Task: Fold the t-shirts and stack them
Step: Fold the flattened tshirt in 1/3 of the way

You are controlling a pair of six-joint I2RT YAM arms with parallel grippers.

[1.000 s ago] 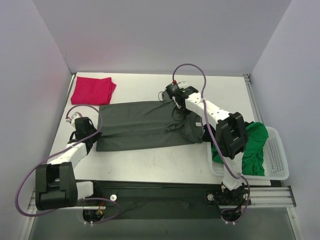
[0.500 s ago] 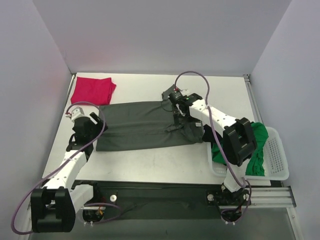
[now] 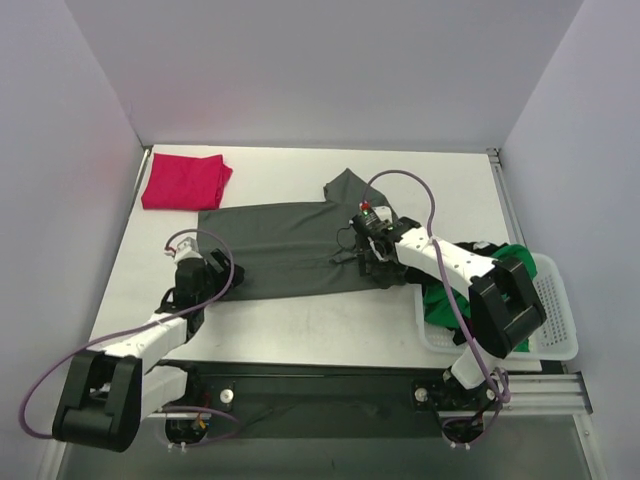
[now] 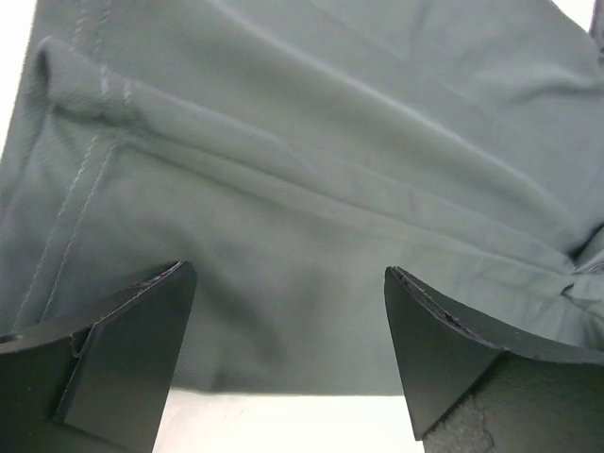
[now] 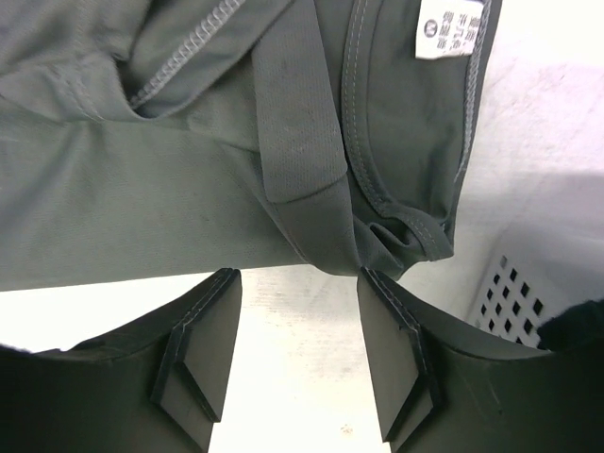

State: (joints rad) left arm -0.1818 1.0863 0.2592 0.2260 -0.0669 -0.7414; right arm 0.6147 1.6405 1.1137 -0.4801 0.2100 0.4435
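Found both grippers nearer the arm bases than half a second earlier, the left gripper [image 3: 205, 272] gone from the left edge of the dark grey-green cloth t-shirt [image 3: 285, 250] to its near-left corner. Found the right gripper [image 3: 366, 262] pulled back from the far side to the collar end, with a sleeve [image 3: 345, 185] now spread flat at the far edge. Saw that shirt lying lengthwise across the middle of the white table [image 3: 300, 320], partly folded. Saw the left jaws released, wide apart over the stitched hem [image 4: 94, 104], grasping nothing. Saw the right jaws likewise released and empty, poised before the ribbed collar band [image 5: 297, 142] near the white label [image 5: 451, 26]. Noted the folded magenta-red t-shirt [image 3: 183, 182] at the far-left corner, just beyond the grey one. Noted the bright green t-shirt [image 3: 438, 302] bunched in the white perforated plastic basket [image 3: 560, 320] at the right edge.
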